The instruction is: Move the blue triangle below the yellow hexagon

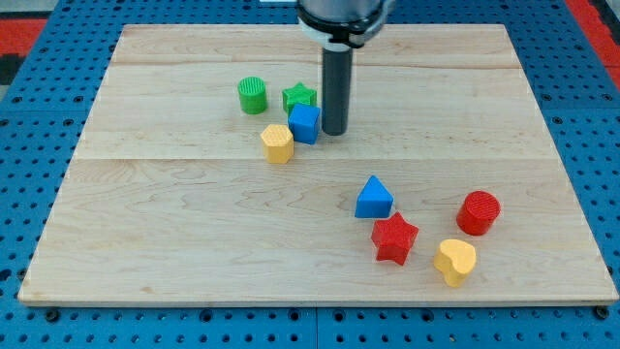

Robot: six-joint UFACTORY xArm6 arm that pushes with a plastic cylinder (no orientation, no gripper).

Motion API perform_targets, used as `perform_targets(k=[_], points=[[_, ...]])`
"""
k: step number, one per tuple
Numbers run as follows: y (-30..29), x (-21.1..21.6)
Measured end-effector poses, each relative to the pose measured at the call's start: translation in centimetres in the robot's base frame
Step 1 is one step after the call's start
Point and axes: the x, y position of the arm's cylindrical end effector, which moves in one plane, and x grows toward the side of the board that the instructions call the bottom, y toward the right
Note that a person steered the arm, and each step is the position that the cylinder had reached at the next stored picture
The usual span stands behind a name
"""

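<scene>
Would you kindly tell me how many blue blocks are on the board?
2. The blue cube sits just left of my tip; the blue triangle lies lower right, above the red star. None seems hidden.

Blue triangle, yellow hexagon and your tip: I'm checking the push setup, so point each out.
blue triangle [374,199]: camera view, front face.
yellow hexagon [277,142]: camera view, top face.
my tip [334,132]: camera view, rod's very end, just right of the blue cube [304,124].

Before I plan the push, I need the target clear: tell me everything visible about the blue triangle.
The blue triangular plastic block looks like a small ridged, printed prism, lying flat with its apex toward the view's top. It sits right of the board's centre, just above the red star block, nearly touching it. My tip is well away, up-left of it.
</scene>
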Motion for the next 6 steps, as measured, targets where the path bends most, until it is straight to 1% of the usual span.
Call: perform_targets(k=[1, 2, 3, 4, 5, 6], points=[[10.7, 0.3], [12.9, 5.6], [11.6, 8.9], [7.1, 9.4], [6.8, 11.7], [0.9, 10.6]])
